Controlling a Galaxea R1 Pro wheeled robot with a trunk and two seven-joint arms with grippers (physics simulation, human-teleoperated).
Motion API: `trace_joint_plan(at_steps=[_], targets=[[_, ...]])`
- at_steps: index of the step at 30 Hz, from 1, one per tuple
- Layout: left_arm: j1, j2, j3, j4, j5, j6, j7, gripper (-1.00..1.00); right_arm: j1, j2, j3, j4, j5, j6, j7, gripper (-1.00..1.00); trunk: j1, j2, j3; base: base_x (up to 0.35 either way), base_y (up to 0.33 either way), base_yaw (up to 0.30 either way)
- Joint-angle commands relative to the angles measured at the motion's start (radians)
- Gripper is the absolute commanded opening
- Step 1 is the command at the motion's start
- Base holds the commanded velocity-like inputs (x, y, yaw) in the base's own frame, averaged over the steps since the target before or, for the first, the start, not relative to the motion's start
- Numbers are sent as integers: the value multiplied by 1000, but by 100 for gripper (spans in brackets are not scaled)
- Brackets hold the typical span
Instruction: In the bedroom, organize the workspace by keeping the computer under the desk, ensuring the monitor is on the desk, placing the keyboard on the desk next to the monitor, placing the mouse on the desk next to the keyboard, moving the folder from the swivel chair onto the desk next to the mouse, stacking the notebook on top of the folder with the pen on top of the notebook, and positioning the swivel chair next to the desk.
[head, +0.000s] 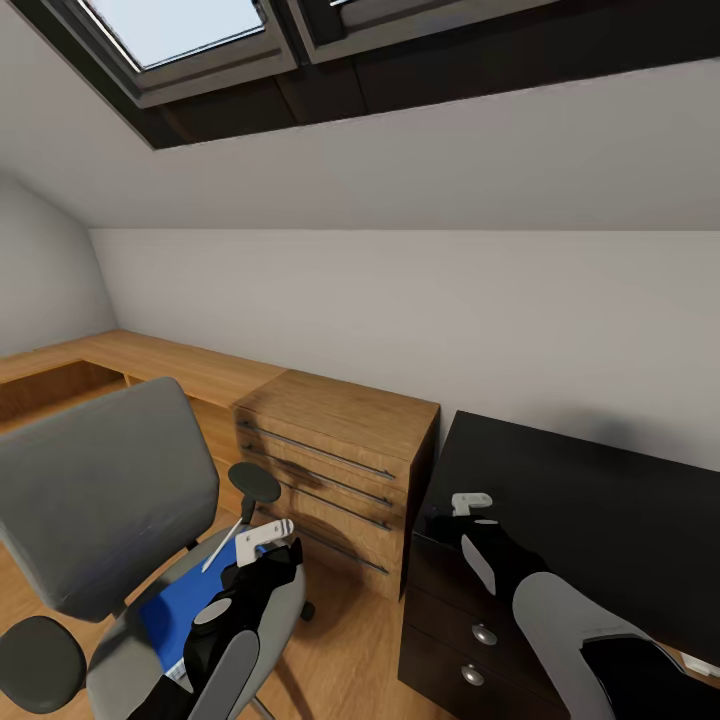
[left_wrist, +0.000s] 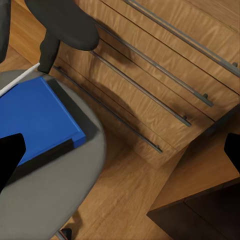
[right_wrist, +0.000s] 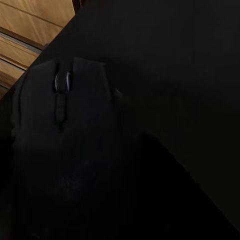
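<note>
While the long black desk (head: 600, 500) stands at three o'clock, the grey-upholstered swivel chair (head: 100, 490) sits at eight with the flat bright blue folder (head: 175, 610) on its seat. The left gripper (head: 268, 537) hovers above the folder, nearer than the right gripper (head: 470, 505), fingers spread. A black mouse (right_wrist: 62, 125) lies close under the right; whether those fingers pinch it I cannot tell.

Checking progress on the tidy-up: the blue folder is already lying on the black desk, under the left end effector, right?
Not quite. The blue folder lies on the swivel chair seat, not on the black desk. It is under the left end effector, as the head view and left wrist view show.
</note>
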Motion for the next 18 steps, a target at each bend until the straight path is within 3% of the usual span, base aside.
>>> trace_joint_plan(at_steps=[1, 8, 18], targets=[[-1, 0, -1, -1, 7, 2, 8, 100, 0, -1, 11, 2, -8, 10, -5, -100, 0, 0, -1, 0, 0, 0], [-1, 0, -2, -1, 7, 2, 8, 100, 0, -1, 11, -9, -8, 10, -6, -100, -23, 42, 17, 0, 0, 0], [-1, 1, -2, -1, 7, 4, 8, 100, 0, -3, 11, -106, -11, 42, -8, -100, -61, 112, 49, 0, 0, 0]])
